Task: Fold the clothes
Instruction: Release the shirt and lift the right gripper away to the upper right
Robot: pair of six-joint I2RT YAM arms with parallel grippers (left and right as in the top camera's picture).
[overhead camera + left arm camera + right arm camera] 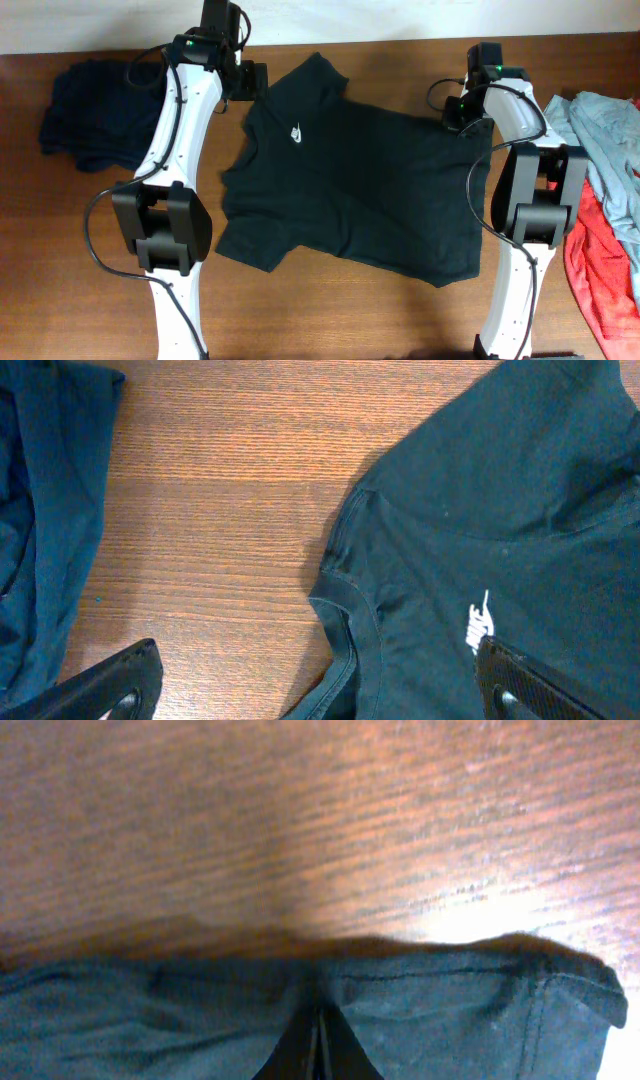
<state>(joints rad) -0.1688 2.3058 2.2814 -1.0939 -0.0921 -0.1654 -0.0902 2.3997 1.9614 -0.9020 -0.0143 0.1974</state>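
One black T-shirt (350, 190), pinched by right jaws

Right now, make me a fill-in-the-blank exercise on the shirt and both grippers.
The black T-shirt lies with its white logo facing ____.
The left gripper, over the collar, has its jaws ____.
The right gripper is ____ on the black T-shirt's edge.
The red garment lies on the robot's ____ side.
Missing: up; open; shut; right.
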